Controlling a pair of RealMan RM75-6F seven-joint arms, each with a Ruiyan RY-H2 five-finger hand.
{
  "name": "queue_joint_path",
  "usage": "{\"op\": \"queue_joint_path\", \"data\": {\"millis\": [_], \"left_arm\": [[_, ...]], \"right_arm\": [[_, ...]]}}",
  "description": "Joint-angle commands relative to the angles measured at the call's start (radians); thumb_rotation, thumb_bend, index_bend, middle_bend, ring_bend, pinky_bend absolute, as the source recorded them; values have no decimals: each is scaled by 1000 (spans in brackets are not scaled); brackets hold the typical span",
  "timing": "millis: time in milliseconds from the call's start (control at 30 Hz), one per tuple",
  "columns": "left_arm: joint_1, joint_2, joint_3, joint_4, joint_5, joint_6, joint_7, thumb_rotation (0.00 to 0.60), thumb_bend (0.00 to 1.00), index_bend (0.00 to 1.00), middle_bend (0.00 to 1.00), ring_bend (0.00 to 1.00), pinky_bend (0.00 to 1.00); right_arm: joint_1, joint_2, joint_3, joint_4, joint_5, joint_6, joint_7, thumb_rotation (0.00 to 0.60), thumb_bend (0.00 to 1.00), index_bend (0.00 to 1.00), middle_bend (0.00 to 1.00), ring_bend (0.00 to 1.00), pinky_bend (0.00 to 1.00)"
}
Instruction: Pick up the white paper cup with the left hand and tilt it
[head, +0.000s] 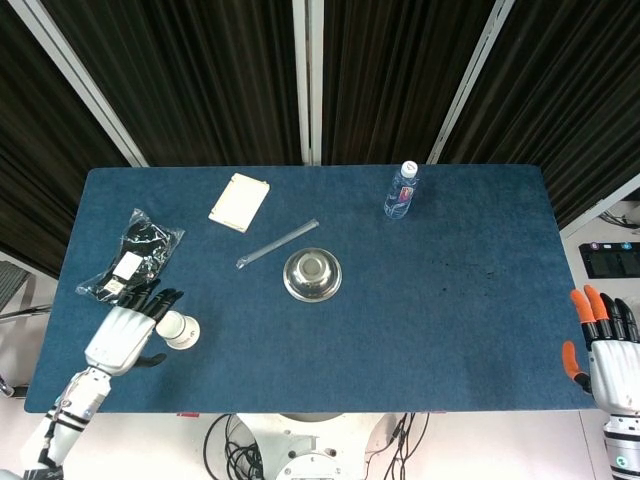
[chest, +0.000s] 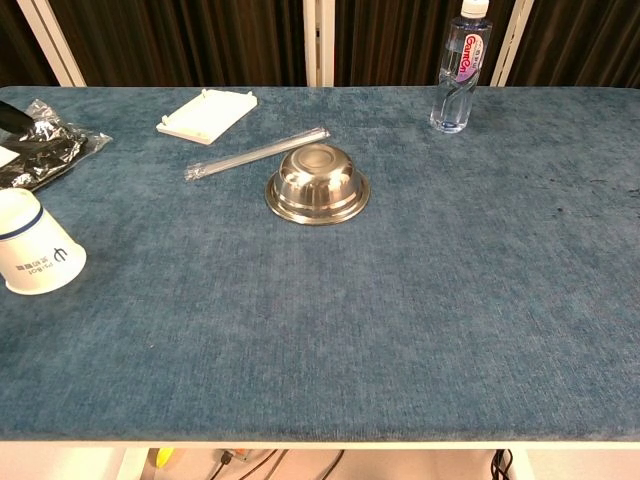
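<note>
My L hand (head: 122, 335) sits just beside the cup (head: 176, 328), fingers spread, holding nothing. Cup's upside down on table (head: 440, 320). R hand (head: 612, 360) off table edge, fingers apart, empty.

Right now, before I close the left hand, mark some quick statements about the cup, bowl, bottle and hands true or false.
1. The white paper cup stands upside down on the blue table. True.
2. The left hand has lifted the cup. False: the cup is on the table, the hand beside it.
3. The steel bowl lies mouth down. True.
4. The clear water bottle lies on its side. False: it stands upright.
5. The right hand holds the bottle. False: it is empty, at the table's edge.
</note>
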Motion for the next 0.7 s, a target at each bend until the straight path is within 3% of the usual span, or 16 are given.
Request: {"op": "queue_joint_path", "data": {"millis": [33, 333, 700], "left_arm": [[-65, -33, -17, -17, -51, -96, 93, 600, 0, 111, 128, 5, 137], [-136, -93, -37, 11, -186, -197, 223, 600, 62, 134, 158, 5, 137], [-139, -99, -18, 15, -266, -164, 331, 600, 141, 238, 274, 33, 135]], "right_arm": [[-1, -6, 3, 10, 2, 2, 11, 600, 477, 0, 0, 0, 0], [-3, -18, 10, 41, 14, 4, 36, 600, 477, 0, 0, 0, 0], [-3, -26, 12, 58, 24, -4, 43, 600, 477, 0, 0, 0, 0]]}}
